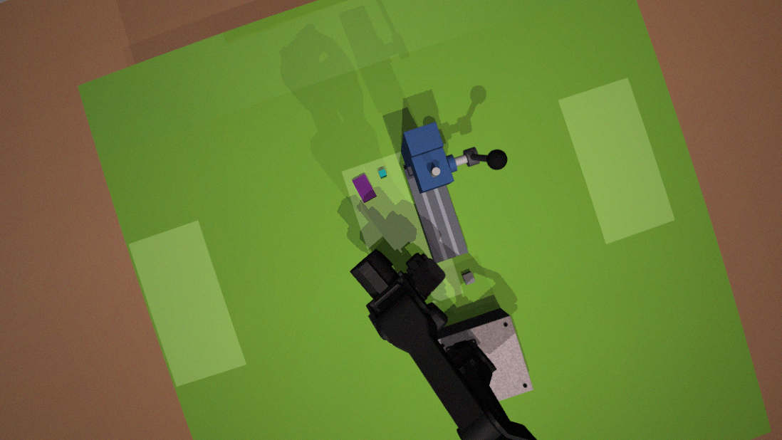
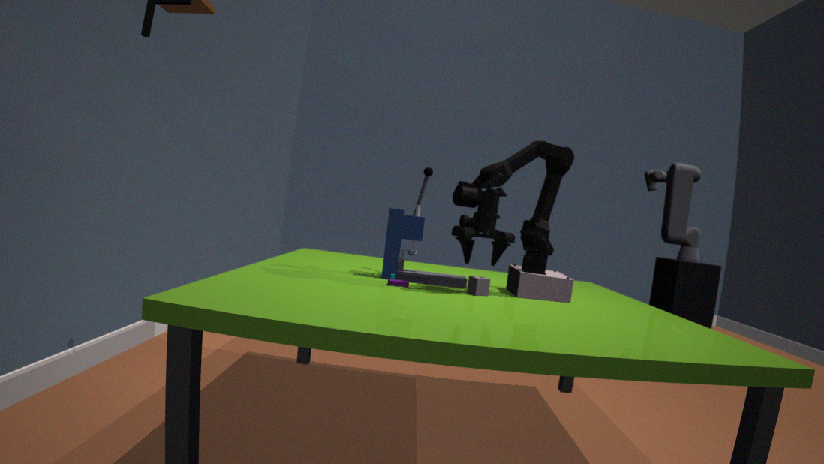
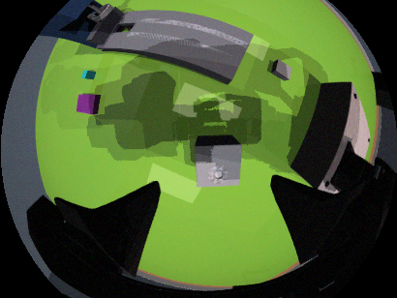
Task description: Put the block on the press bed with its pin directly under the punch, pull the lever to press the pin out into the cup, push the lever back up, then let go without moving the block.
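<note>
The grey block (image 2: 478, 286) (image 3: 218, 164) is squarish, with a darker side and a small round pin ringed by pale specks on its top. It sits on the green tabletop (image 1: 295, 338) (image 2: 403, 322) (image 3: 218, 232), off the press bed (image 1: 446, 226) (image 2: 435, 279) (image 3: 179, 44), well in from the table edges. The claw (image 2: 480, 263) (image 3: 217, 185) is spread wide and empty above it. Bare green flanks the block; the arm's base (image 1: 517, 355) (image 2: 542, 287) (image 3: 360, 128) stands to one side.

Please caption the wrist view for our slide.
Open gripper above the table, block between its fingertips in view, not gripped.
</note>
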You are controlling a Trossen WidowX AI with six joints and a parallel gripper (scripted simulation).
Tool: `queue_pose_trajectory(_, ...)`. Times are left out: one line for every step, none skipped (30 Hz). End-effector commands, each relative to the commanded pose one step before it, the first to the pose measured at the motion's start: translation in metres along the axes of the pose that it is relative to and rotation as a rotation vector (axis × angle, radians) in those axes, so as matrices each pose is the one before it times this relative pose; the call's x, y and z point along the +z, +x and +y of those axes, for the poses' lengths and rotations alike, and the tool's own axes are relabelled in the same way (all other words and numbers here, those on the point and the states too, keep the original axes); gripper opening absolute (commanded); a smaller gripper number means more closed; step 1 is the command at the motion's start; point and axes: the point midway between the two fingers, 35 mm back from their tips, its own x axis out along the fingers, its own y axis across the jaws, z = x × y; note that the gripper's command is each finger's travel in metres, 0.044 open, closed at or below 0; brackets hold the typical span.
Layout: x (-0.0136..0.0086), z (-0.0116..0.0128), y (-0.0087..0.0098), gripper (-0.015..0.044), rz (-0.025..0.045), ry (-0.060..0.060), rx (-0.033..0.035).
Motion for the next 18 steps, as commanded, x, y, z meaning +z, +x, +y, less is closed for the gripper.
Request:
queue_pose_trajectory(-0.00126, -0.00227, 0.00703, 0.044, 0.00684, 0.0076, -0.01146)
queue_pose_trajectory(0.0, 0.00001, 0.00365, 0.044, 0.00002, 0.0, -0.00002)
queue_pose_trajectory(-0.00001, -0.00011, 0.00544, 0.044, 0.00002, 0.0, -0.00004)
queue_pose_trajectory(-0.00002, -0.00016, 0.0036, 0.044, 0.00002, 0.0, -0.00003)
queue_pose_trajectory(-0.00001, -0.00007, 0.0012, 0.044, 0.00001, 0.0, -0.00001)
queue_pose_trajectory(0.0, 0.0, 0.0, 0.044, 0.0, 0.0, 0.0)
queue_pose_trajectory(0.0, 0.0, 0.0, 0.044, 0.0, 0.0, 0.0)
queue_pose_trajectory(0.0, 0.00003, 0.00026, 0.044, 0.0, 0.0, 0.0)
queue_pose_trajectory(0.00001, 0.0001, 0.00079, 0.044, 0.0, 0.0, 0.0)
queue_pose_trajectory(0.00001, 0.00016, 0.00132, 0.044, 0.0, 0.0, 0.0)
queue_pose_trajectory(0.00002, 0.00018, 0.00162, 0.044, 0.00001, 0.0, 0.0)
queue_pose_trajectory(0.00001, 0.00017, 0.00162, 0.044, 0.00001, 0.0, 0.0)
queue_pose_trajectory(0.00001, 0.00015, 0.00161, 0.044, 0.00001, 0.0, 0.0)
queue_pose_trajectory(0.00001, 0.00014, 0.00161, 0.044, 0.00001, 0.0, 0.0)
queue_pose_trajectory(0.00001, 0.00012, 0.00161, 0.044, 0.00001, 0.0, 0.0)
queue_pose_trajectory(0.00001, 0.00011, 0.00166, 0.044, 0.00001, 0.0, -0.00001)
queue_pose_trajectory(0.00001, 0.0001, 0.00166, 0.044, 0.00001, 0.0, -0.00001)
queue_pose_trajectory(0.00001, 0.00008, 0.00166, 0.044, 0.00001, 0.0, -0.00001)
